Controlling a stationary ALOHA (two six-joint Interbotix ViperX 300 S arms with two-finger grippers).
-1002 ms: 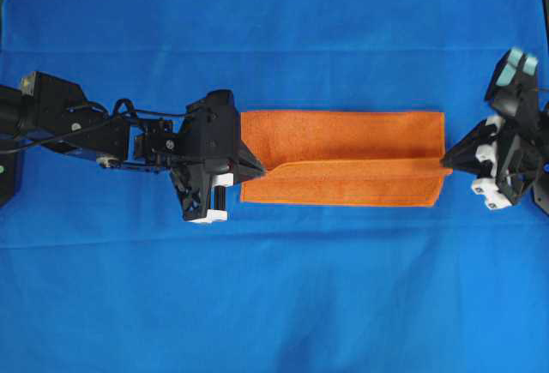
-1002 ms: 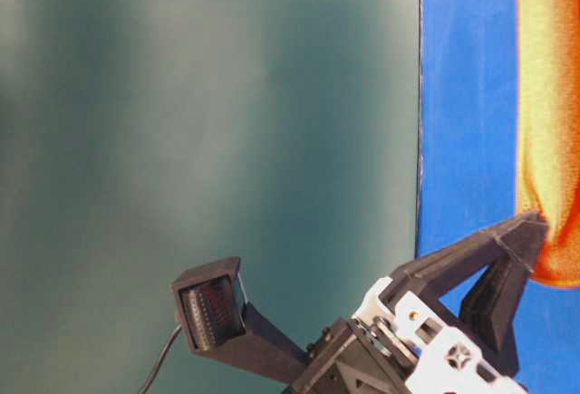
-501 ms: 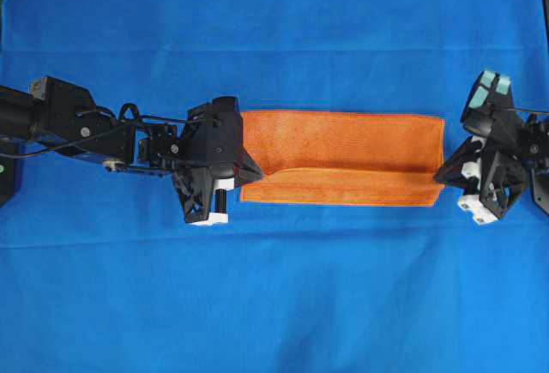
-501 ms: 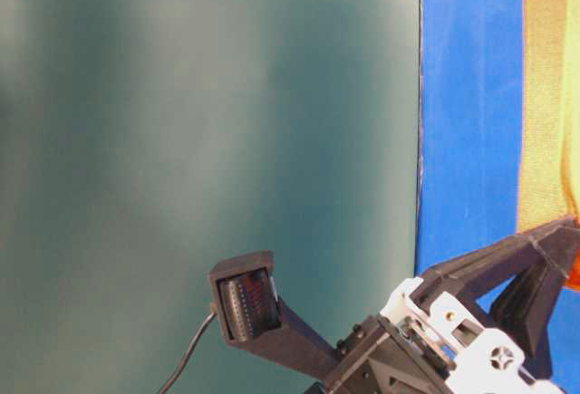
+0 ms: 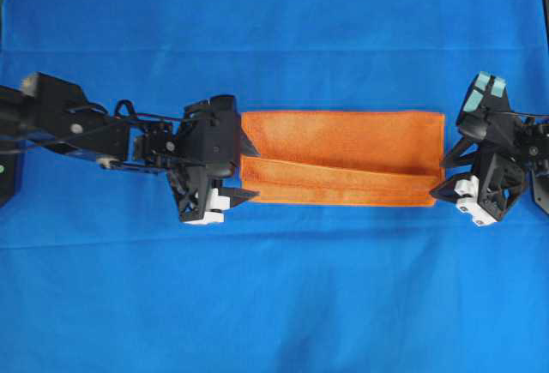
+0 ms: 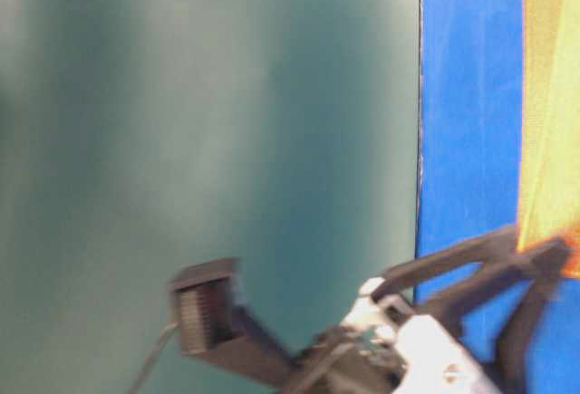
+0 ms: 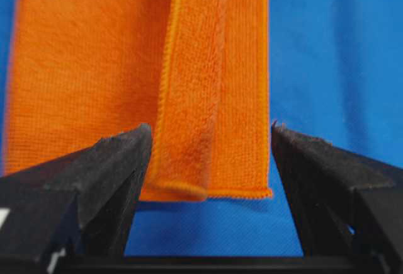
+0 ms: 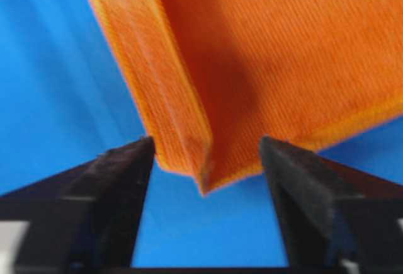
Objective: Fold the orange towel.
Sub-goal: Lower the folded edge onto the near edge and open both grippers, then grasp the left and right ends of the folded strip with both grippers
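Blue cloth [image 5: 274, 30] covers the whole table, flat, nothing else on it but the towel and the arms. Towel [image 5: 343, 157] lies mid-table as a long horizontal band between the two grippers, near edge turned up and over so a narrower strip sits on top along the lower side; the wrist views show that top layer's hem running down the middle, a bit puffy, not pressed flat. Left arm [image 5: 77, 124] comes in from the left at table level, right arm [image 5: 515, 150] from the right. Left gripper [image 5: 244, 167] sits at the towel's left end, jaws spread wide, straddling the folded end; nothing pinched, cloth lies loose between the fingers [image 7: 119, 160]. Right gripper [image 5: 442, 174] sits at the right end, jaws likewise spread, corner of the fold between them but free of the pads [image 8: 119, 167]. So both have let go. My read: one lengthwise fold is down and released, top edge lands short of the far hem so it's a partial overlap. Left to do, probably: back off, then a further fold or a crosswise one, maybe flatten the raised hem.
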